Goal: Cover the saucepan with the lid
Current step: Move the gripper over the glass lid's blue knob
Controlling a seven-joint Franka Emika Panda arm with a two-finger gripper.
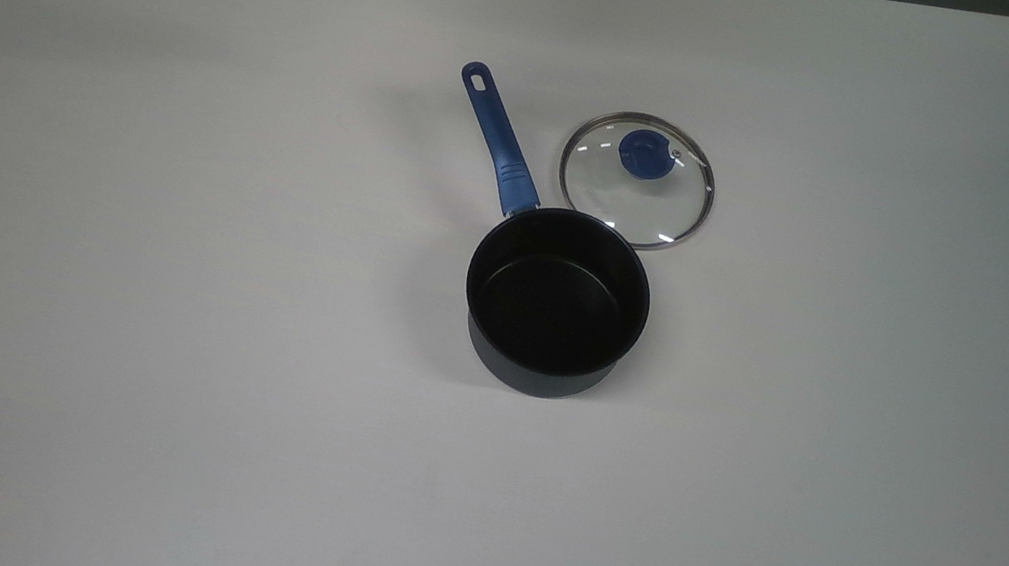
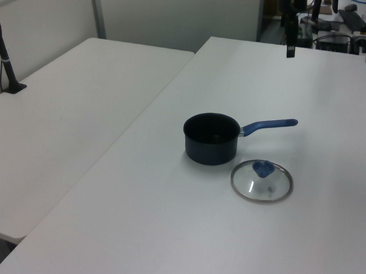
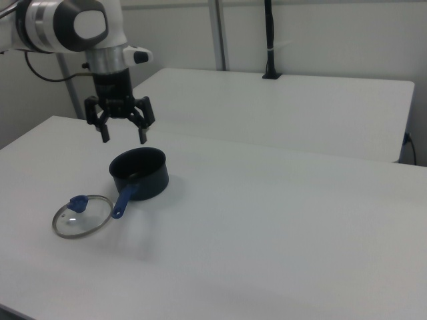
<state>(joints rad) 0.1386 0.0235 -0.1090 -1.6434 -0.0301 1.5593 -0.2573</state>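
My gripper [image 3: 121, 135] hangs spread and empty, upper part cropped in top view; saucepan [image 3: 139, 173] off to the side, lid [image 3: 83, 215] beside.

Spread-fingered gripper [image 3: 123, 138] away from saucepan [image 3: 139, 173]

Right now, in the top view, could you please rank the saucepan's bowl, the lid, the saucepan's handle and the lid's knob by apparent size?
1. Saucepan's bowl, though it stands taller and nearer the camera, so its lead over the lid is unsure.
2. Lid.
3. Saucepan's handle.
4. Lid's knob.
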